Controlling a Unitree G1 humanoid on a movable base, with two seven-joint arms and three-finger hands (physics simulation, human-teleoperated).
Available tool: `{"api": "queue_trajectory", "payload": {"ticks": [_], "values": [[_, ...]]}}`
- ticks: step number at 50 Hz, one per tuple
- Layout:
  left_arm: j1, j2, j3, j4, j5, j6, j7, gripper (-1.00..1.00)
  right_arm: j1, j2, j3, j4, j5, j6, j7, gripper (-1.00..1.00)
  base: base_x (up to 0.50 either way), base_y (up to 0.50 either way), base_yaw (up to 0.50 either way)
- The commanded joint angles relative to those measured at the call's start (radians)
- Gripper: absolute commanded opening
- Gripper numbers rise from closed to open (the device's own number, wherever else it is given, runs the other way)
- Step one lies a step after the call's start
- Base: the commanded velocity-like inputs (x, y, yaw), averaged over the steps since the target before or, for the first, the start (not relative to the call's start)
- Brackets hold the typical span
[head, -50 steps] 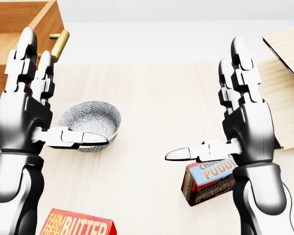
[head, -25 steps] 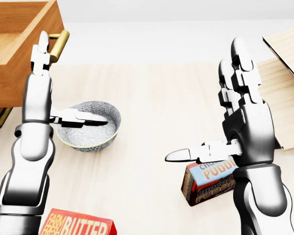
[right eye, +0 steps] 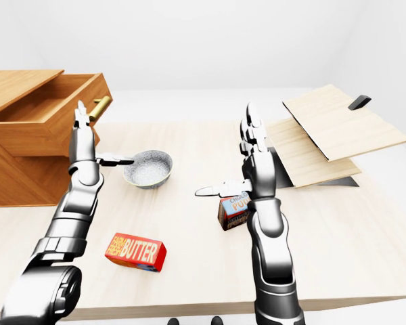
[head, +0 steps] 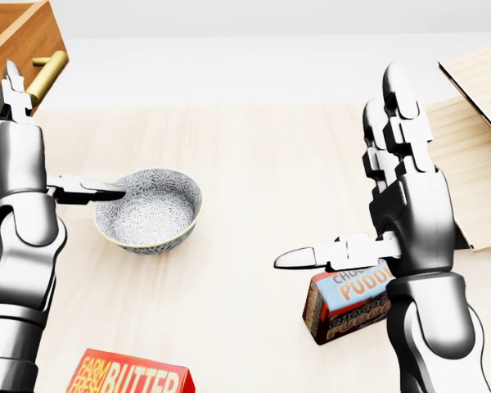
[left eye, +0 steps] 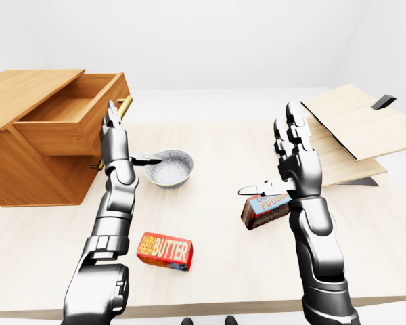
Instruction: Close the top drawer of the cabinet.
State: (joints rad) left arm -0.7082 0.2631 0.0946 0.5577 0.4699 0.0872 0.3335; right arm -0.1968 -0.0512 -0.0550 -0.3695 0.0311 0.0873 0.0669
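While my head view cuts the cabinet [left eye: 27, 156] off, the left-eye view shows its top drawer [left eye: 74, 122] open, my left hand [left eye: 116, 145] open-fingered against it, right hand [head: 405, 205] spread, empty.

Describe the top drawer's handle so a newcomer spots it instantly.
Find the wooden cabinet at the left of the left-eye view; its top drawer stands pulled out. The brass handle is the short golden bar on the drawer's face, just above the left hand, the higher of the metallic-yellow handles there.

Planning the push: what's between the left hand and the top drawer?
Nothing: in the left-eye view the left hand stands right by the drawer face.
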Motion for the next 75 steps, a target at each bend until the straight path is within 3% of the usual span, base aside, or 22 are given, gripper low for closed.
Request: {"api": "queue_trajectory", "payload": {"ticks": [1, 23, 41, 53, 65, 71, 75], "values": [[0.007, 0.059, 0.042, 0.064, 0.012, 0.000, 0.090, 1.00, 0.000, 0.001, 0.002, 0.007, -0.003, 0.000, -0.002, 1.00, 0.00, 0.00, 0.00], [-0.007, 0.163, 0.093, 0.116, -0.014, 0.000, 0.155, 1.00, 0.021, 0.000, -0.002, -0.004, -0.002, 0.000, 0.009, 1.00, 0.00, 0.00, 0.00], [-0.166, 0.280, 0.087, 0.422, -0.033, 0.000, 0.190, 1.00, 0.008, 0.006, 0.009, 0.019, -0.015, 0.000, 0.001, 1.00, 0.00, 0.00, 0.00], [-0.221, 0.321, 0.074, 0.531, -0.032, 0.000, 0.190, 1.00, 0.003, 0.005, 0.008, 0.025, -0.014, 0.000, -0.001, 1.00, 0.00, 0.00, 0.00], [-0.175, 0.287, 0.079, 0.453, -0.053, 0.000, 0.190, 1.00, 0.015, 0.003, 0.005, 0.010, -0.012, 0.000, 0.005, 1.00, 0.00, 0.00, 0.00], [-0.008, 0.194, 0.100, 0.059, -0.062, 0.000, 0.190, 1.00, 0.020, 0.004, 0.005, 0.005, -0.012, 0.000, 0.006, 1.00, 0.00, 0.00, 0.00], [0.081, 0.126, 0.095, -0.212, -0.031, 0.000, 0.139, 1.00, 0.017, 0.006, 0.007, 0.006, -0.012, 0.000, 0.005, 1.00, 0.00, 0.00, 0.00]]}}
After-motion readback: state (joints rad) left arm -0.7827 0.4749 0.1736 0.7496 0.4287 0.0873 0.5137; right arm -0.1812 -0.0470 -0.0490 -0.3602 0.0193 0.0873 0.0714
